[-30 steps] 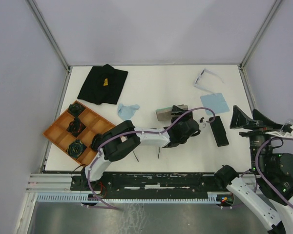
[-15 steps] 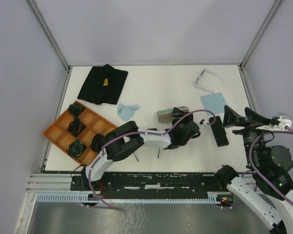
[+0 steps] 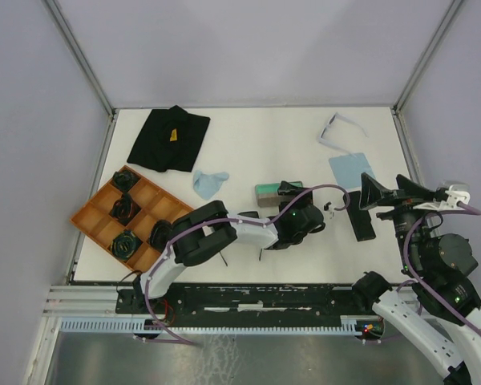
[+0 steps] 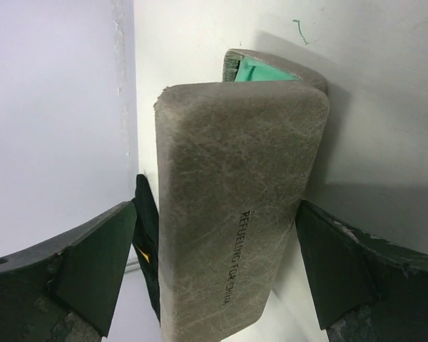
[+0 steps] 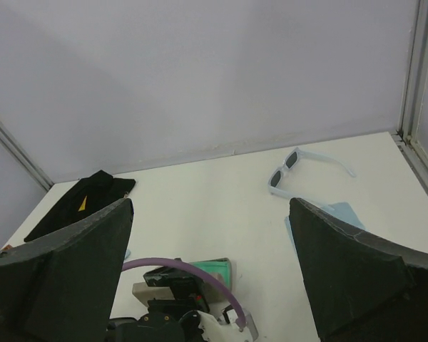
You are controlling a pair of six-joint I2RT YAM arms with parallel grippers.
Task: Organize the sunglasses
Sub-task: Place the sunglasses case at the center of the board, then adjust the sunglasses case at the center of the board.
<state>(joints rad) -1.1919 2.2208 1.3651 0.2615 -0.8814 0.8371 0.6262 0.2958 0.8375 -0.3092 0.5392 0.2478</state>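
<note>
The pale lavender-white sunglasses (image 3: 337,127) lie open at the back right of the table; they also show in the right wrist view (image 5: 299,167). I cannot make out the black-framed pair in any view. My left gripper (image 3: 287,192) is open, its fingers (image 4: 93,263) on either side of a grey case (image 4: 235,192). The case (image 3: 266,191) stands ajar and shows a green lining (image 4: 260,71). My right gripper (image 3: 391,192) is open and empty, raised at the right beside a black oblong case (image 3: 359,218).
A light blue cloth (image 3: 353,168) lies behind the black case, and another (image 3: 208,182) lies left of the grey case. A black cloth bag (image 3: 168,138) is at the back left. An orange divided tray (image 3: 96,220) holding black items sits at the left edge.
The grey case has opened and now shows its green lining. My right gripper has moved left and in toward the black case. My left gripper has lowered slightly.
</note>
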